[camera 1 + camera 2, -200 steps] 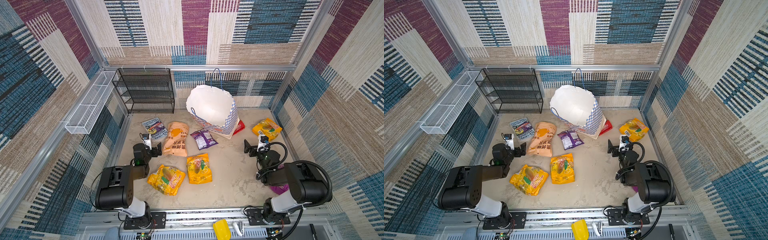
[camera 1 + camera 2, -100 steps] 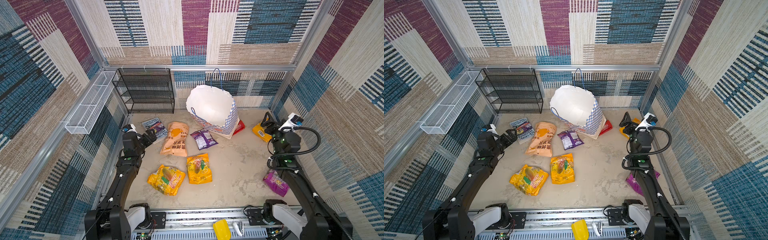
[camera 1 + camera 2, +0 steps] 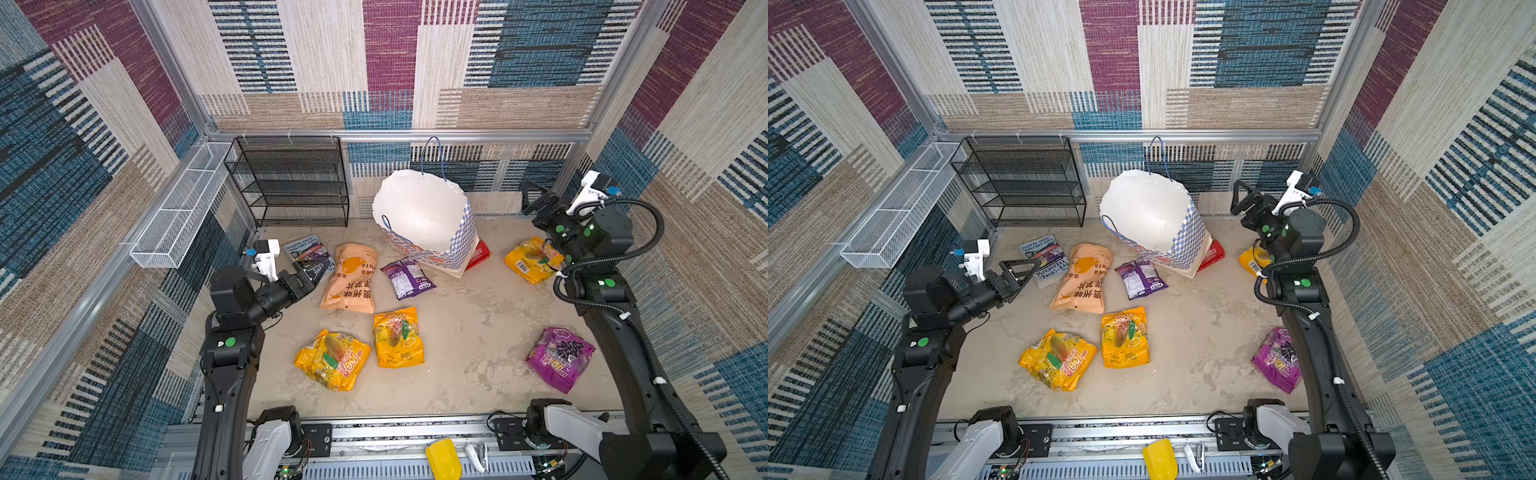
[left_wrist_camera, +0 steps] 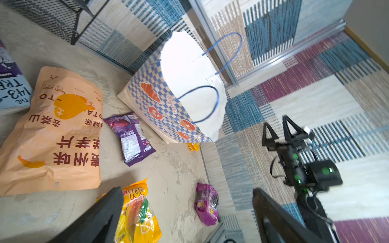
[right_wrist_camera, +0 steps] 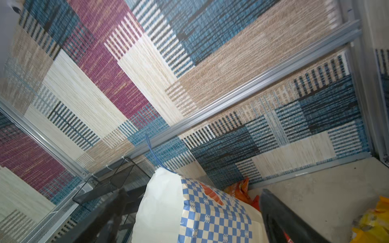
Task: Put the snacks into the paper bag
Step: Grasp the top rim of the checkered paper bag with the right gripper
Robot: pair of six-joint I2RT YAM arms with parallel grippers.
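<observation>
A: What's been changed?
B: Both arms have been unfolded from the front edge and stretched out over the tabletop (image 3: 478, 332). Nothing has been picked up. The paper bag (image 3: 459, 245) stands at the back edge, its mouth tipped toward the front. No packet can be seen inside.
A: Snacks?
B: All are out on the tabletop. The pale orange packet (image 3: 351, 278) lies left of the bag. The front yellow packet (image 3: 332, 359) and orange packet (image 3: 397, 336) lie nearer the front edge, and the right yellow packet (image 3: 530, 259) by the right edge. The large purple packet (image 3: 559, 359) is toward the front right corner. The small purple packet (image 3: 407, 276) is just before the bag, and a red packet (image 3: 478, 253) is tucked against the bag's right side. The task is judged barely begun, approach only.
A: Claws?
B: The left gripper (image 3: 1025, 269) is empty with jaws apart, pointed toward the book (image 3: 309, 251) and the pale orange packet. The right gripper (image 4: 276, 128) is also empty with jaws apart, raised near the back right corner beside the bag's mouth.
A: Versus a second ago?
B: The arms were tucked low then. The large purple packet was hidden under the right arm and is now uncovered. The bag and the other packets are seen unmoved.
</observation>
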